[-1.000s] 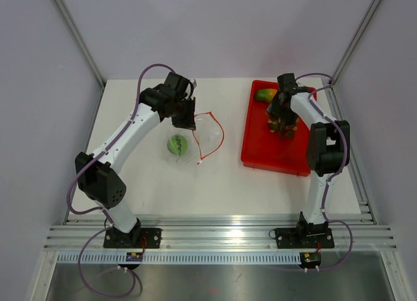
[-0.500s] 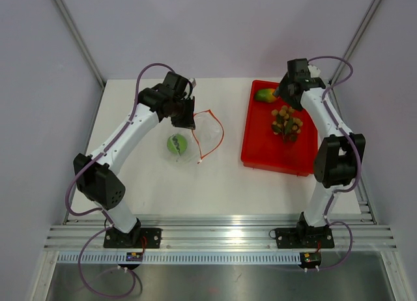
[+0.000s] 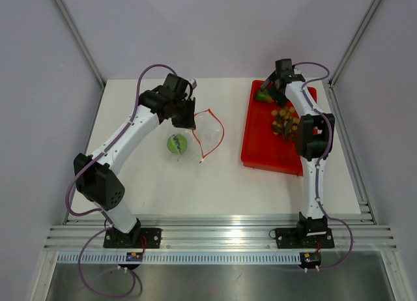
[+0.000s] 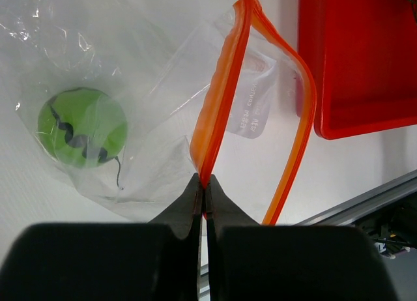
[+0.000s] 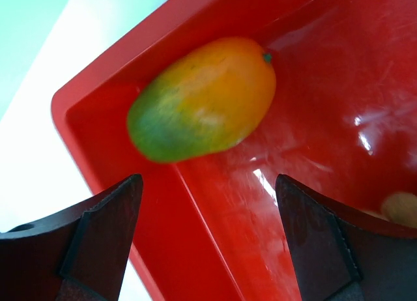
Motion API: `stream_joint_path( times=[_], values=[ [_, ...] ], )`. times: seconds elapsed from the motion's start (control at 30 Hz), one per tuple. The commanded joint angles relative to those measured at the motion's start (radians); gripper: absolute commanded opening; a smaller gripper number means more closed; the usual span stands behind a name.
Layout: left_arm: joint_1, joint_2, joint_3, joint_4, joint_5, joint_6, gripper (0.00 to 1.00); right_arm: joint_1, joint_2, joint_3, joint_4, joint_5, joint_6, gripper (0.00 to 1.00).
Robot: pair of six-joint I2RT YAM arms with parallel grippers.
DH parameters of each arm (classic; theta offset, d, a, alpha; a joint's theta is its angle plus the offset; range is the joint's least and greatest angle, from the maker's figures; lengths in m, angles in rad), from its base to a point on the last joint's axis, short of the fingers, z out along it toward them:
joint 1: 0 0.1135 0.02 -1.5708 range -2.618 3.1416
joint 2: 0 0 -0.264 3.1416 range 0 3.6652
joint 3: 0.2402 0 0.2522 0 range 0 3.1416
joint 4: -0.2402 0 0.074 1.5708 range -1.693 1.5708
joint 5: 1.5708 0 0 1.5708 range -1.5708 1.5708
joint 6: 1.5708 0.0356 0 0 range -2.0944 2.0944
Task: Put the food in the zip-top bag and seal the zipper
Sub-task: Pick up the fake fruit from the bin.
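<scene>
One food of three is in: the round green fruit (image 4: 81,126) lies inside the zip-top bag (image 4: 156,86), ahead-left of the left tool (image 4: 202,184), which pinches the zipper (image 4: 220,105) so the mouth gapes. The right tool (image 5: 207,190), spread wide and empty, hovers with the mango (image 5: 202,99) just ahead. The tan balls (image 3: 285,120) wait in the red tray (image 5: 313,66). Sealing is not yet done.

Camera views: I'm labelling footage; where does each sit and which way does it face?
Top external: above and behind both arms, looking down on them and the white table.
Left wrist: faces along the shut left gripper pinching the orange-red zipper of the clear crinkly bag.
Right wrist: looks down past the open right gripper at the green-and-orange mango.
Both wrists share the red rectangular tray.
</scene>
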Motion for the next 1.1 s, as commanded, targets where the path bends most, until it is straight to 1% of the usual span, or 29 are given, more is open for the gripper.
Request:
stream_joint_path(
  times=[0.0, 0.3, 0.5, 0.63, 0.7, 0.73, 0.87, 0.97, 1.07],
  values=[
    [-0.002, -0.057, -0.036, 0.067, -0.004, 0.017, 0.0, -0.025, 0.032, 0.094, 0.022, -0.038, 0.075, 0.91],
    [-0.002, -0.037, -0.035, 0.067, -0.015, 0.023, 0.0, -0.029, 0.123, 0.154, 0.046, -0.055, 0.14, 0.92],
    [-0.002, -0.044, -0.062, 0.08, -0.023, 0.023, 0.0, -0.026, 0.115, 0.073, 0.155, -0.038, 0.18, 0.93],
    [-0.002, -0.041, -0.07, 0.083, -0.026, 0.028, 0.0, -0.023, 0.109, 0.044, 0.162, 0.025, 0.204, 0.93],
    [-0.002, -0.038, -0.07, 0.081, -0.026, 0.028, 0.0, -0.022, 0.112, 0.055, 0.114, 0.071, 0.22, 0.92],
    [-0.002, -0.038, -0.071, 0.083, -0.026, 0.029, 0.0, -0.02, 0.112, 0.053, 0.108, 0.103, 0.218, 0.91],
    [-0.002, -0.038, -0.075, 0.087, -0.02, 0.028, 0.0, -0.017, 0.088, 0.015, 0.091, 0.145, 0.203, 0.86],
    [-0.002, -0.035, -0.075, 0.087, -0.016, 0.026, 0.0, -0.017, 0.049, -0.049, 0.128, 0.146, 0.191, 0.79],
    [-0.002, -0.034, -0.075, 0.089, -0.012, 0.023, 0.0, -0.017, 0.029, -0.08, 0.131, 0.142, 0.175, 0.73]
  ],
)
